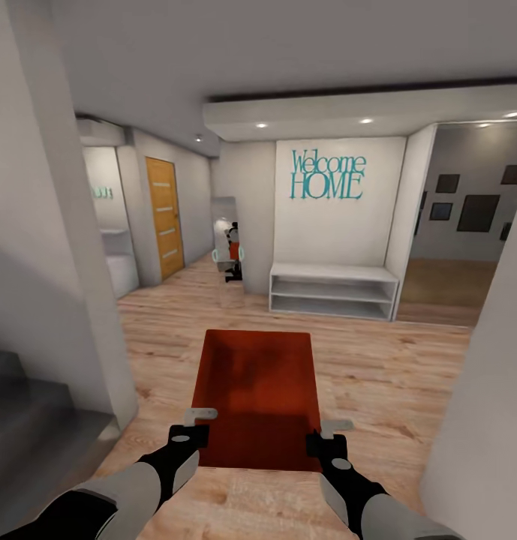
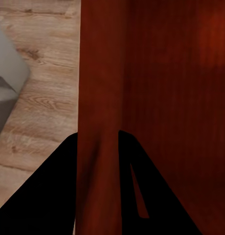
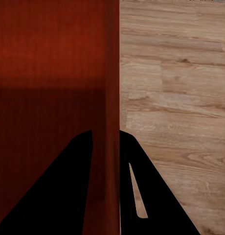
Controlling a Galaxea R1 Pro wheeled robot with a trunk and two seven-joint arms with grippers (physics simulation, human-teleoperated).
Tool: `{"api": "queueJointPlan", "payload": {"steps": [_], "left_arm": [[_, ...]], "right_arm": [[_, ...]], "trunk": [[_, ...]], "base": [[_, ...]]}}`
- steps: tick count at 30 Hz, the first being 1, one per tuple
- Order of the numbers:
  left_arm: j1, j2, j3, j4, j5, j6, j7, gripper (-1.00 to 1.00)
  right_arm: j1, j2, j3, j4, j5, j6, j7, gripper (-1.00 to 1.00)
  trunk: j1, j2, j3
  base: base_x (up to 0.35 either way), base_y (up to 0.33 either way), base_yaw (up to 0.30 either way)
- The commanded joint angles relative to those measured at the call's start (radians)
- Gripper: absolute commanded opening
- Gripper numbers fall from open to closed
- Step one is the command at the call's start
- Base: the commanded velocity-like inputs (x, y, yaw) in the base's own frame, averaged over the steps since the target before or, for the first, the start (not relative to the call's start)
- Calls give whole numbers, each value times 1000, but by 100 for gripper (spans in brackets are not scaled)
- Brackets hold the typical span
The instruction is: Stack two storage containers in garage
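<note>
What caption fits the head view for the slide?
Both grippers, left and right, clamp a red-orange storage container over hallway wood planks, facing the Welcome HOME wall.

Teal "Welcome HOME" lettering (image 1: pixel 327 175) on white hallway wall (image 1: pixel 378 225) above low shelf unit (image 1: pixel 333 289).

Small turquoise wall sign (image 1: pixel 101 193) too small to read; right-room dark frames (image 1: pixel 477 212) blurred; second container hidden or elsewhere, can't tell.

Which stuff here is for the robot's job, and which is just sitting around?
For the job: red-orange storage container, left gripper, right gripper, each clamped on a side wall.

Just around: white shelf bench, Welcome HOME sign, wooden door.
</note>
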Motion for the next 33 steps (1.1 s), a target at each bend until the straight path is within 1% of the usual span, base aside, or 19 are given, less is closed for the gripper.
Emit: {"api": "queueJointPlan", "payload": {"steps": [1,33], "left_arm": [[-1,17,23,3,14,-5,22,-100],[-1,17,23,3,14,-5,22,-100]], "right_arm": [[-1,1,-33,-24,15,-21,5,-100],[-1,1,-33,-24,15,-21,5,-100]], "trunk": [[1,-1,-2],[1,-1,-2]], "base": [[325,0,0],[325,0,0]]}}
